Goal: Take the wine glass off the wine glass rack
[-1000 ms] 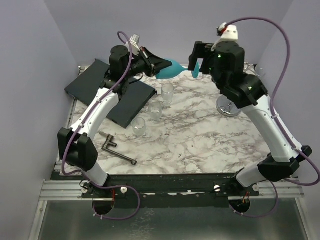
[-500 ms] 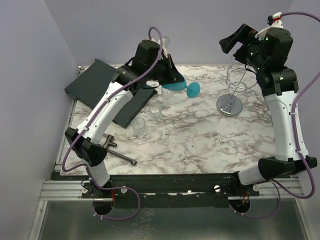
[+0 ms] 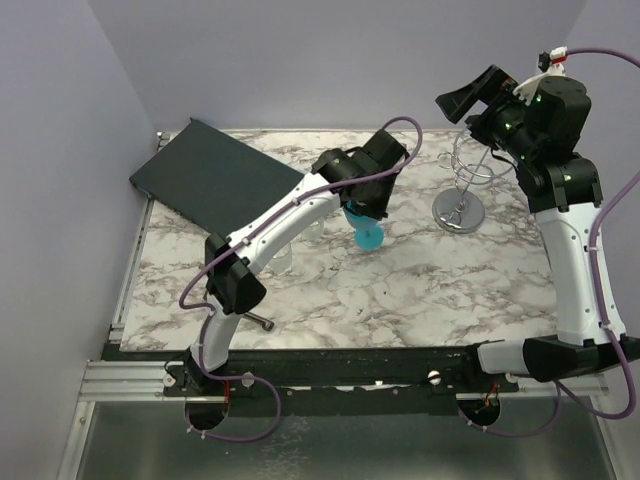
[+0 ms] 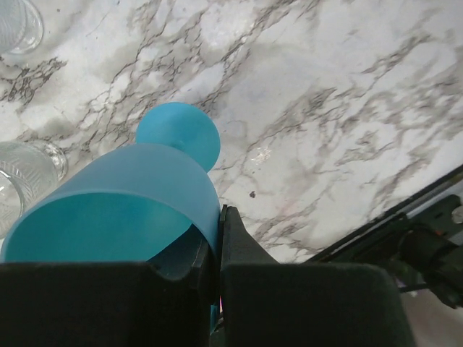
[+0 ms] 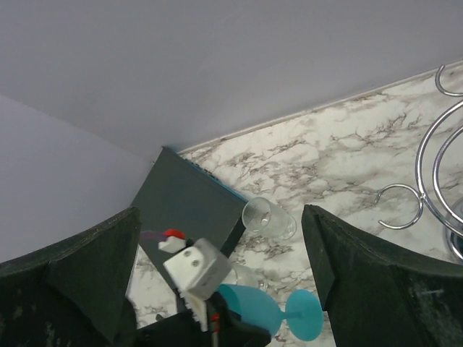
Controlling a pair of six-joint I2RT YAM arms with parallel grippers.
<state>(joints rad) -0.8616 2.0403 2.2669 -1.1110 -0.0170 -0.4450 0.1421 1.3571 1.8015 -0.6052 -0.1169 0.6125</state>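
Note:
The blue wine glass (image 3: 366,232) hangs from my left gripper (image 3: 362,208) over the middle of the marble table, foot down. In the left wrist view my left gripper (image 4: 217,225) is shut on the rim of its bowl (image 4: 123,210). I cannot tell whether the foot touches the marble. The chrome wine glass rack (image 3: 463,185) stands at the back right with no glass on it. Its wire arms (image 5: 432,168) show in the right wrist view. My right gripper (image 3: 470,96) is open and empty, raised above and behind the rack. It (image 5: 224,278) looks down on the blue glass (image 5: 255,307).
A dark board (image 3: 215,180) lies at the back left. Clear glasses (image 4: 22,168) stand beside the blue glass, and one (image 5: 266,218) stands near the board. A metal tool (image 3: 262,322) lies at the front left, partly under my left arm.
My left arm has swung from the back left to the table's middle and lowered the blue glass. My right arm has moved away from the glass and pulled back over the rack.

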